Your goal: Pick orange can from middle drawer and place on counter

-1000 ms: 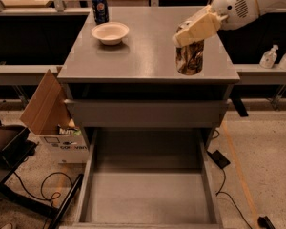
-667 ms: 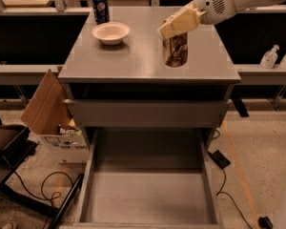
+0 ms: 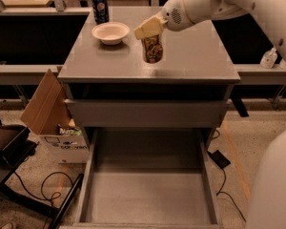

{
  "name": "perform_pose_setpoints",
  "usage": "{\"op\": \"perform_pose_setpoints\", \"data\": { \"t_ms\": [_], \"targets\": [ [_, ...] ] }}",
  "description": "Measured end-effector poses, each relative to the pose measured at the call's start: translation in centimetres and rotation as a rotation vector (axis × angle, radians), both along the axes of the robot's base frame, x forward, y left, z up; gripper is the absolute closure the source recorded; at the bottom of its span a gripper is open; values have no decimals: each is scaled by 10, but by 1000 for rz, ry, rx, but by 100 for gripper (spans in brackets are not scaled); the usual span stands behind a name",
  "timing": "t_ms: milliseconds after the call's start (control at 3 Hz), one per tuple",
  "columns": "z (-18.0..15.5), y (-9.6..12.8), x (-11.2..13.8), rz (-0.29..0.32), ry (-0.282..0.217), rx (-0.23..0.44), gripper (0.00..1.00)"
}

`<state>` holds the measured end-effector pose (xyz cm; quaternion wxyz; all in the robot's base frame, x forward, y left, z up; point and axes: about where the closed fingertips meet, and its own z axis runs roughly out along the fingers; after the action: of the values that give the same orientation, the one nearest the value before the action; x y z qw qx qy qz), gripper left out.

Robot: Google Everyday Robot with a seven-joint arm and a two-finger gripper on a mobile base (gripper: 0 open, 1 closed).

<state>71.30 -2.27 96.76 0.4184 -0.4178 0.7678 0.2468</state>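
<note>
The orange can (image 3: 153, 50) is held upright over the counter (image 3: 200, 56), a little left of its middle and just right of the bowl. My gripper (image 3: 149, 29) sits over the can's top, its tan fingers (image 3: 146, 31) hiding the silver lid. The white arm reaches in from the upper right. The middle drawer (image 3: 148, 194) is pulled out wide at the bottom of the view, and its grey floor is bare.
A white bowl (image 3: 110, 32) and a dark blue can (image 3: 100, 7) stand at the counter's back left. A shut drawer front (image 3: 148, 112) is above the open one. A cardboard box (image 3: 55, 123) and cables lie on the floor at left.
The gripper has carried the orange can leftward across the counter, from the right side to near the bowl.
</note>
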Motion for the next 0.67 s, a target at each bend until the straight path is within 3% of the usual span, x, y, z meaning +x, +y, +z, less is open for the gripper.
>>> {"op": "perform_pose_setpoints", "data": {
  "t_ms": [333, 667],
  "targets": [
    [-26, 15, 30, -77, 3, 14, 100],
    [-54, 24, 47, -139, 36, 42, 100]
  ]
}}
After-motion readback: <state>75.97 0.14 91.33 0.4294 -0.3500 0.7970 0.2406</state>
